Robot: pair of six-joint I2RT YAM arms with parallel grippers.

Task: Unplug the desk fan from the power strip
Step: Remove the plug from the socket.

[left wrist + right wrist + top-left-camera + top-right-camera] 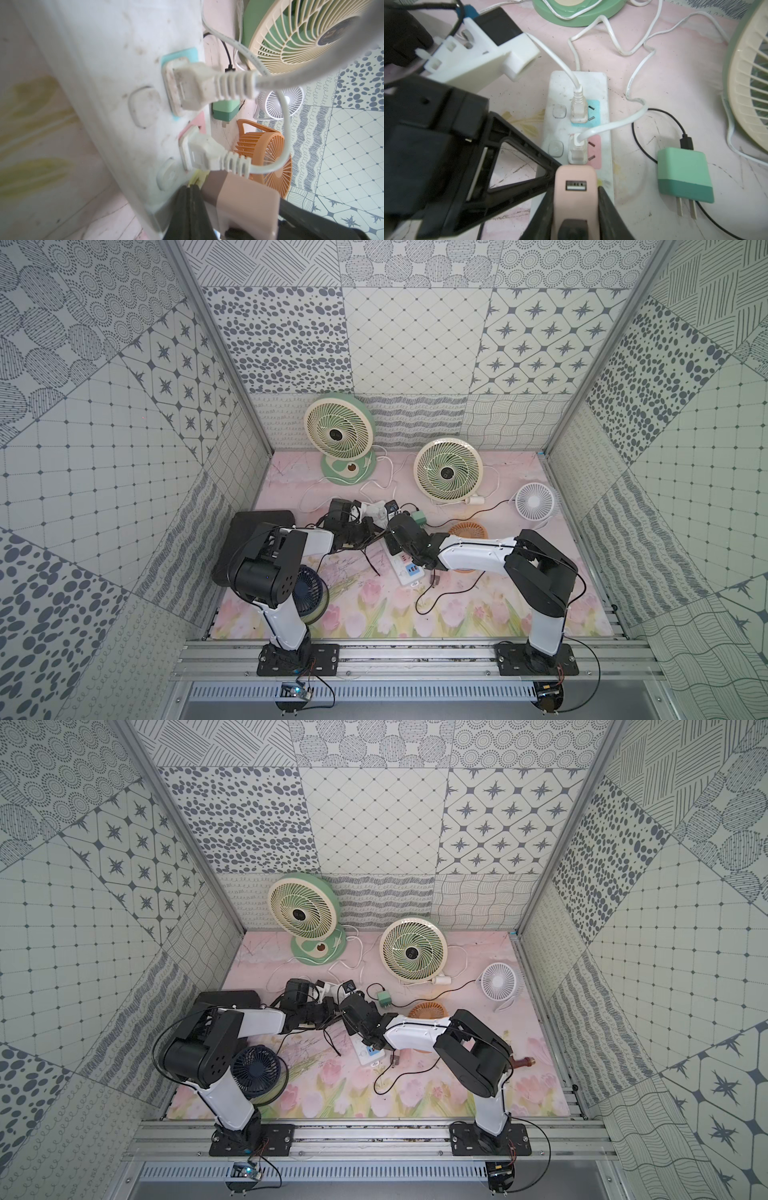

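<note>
The white power strip (560, 83) (405, 568) lies on the floral mat. Two white plugs sit in it: one (578, 110) in the blue socket, one (577, 151) in the pink socket. Their white cords run toward two cream-and-green desk fans (338, 433) (448, 469). My right gripper (576, 187) is shut on a pink USB adapter (575, 199) standing over the yellow socket; its USB port is empty and its prongs are hidden. My left gripper (191, 187) is shut, tips resting on the strip (108, 62) beside that adapter (245, 203).
A green adapter (683, 172) lies unplugged right of the strip with a black cable. An orange fan (467, 529), a small white fan (536, 501), a dark blue fan (309, 589) and a black box (257, 522) stand around. A loose black cable end (434, 580) lies near the strip's USB end.
</note>
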